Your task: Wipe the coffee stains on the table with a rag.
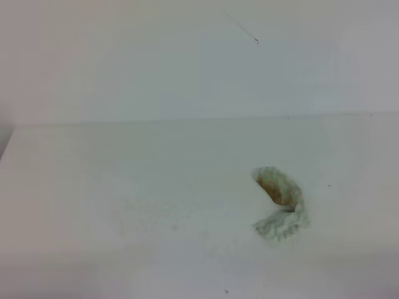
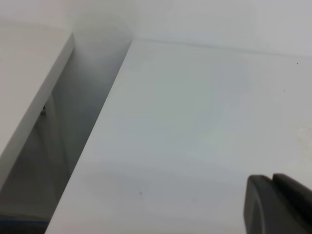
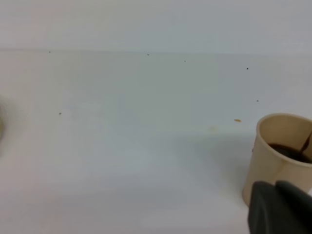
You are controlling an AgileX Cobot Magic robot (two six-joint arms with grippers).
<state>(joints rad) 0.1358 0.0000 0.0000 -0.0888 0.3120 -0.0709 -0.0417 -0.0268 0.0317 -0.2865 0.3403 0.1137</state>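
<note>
The rag [image 1: 280, 203] lies crumpled on the white table [image 1: 124, 187], right of centre in the high view. It is white with a green net pattern and a brown blotch on its upper fold. No orange-brown puddle shows; only a tiny orange speck [image 3: 237, 120] lies on the table [image 3: 146, 122] in the right wrist view. Neither gripper shows in the high view. Only a dark corner of my left gripper [image 2: 278, 207] shows above the bare table [image 2: 195, 122]. A dark corner of my right gripper [image 3: 280, 209] shows beside a cup. Neither touches the rag.
A beige paper cup [image 3: 280, 156] with dark coffee in it stands on the table at the right of the right wrist view, close to my right gripper. The table's left edge [image 2: 105, 117] drops into a gap beside another white surface [image 2: 29, 87].
</note>
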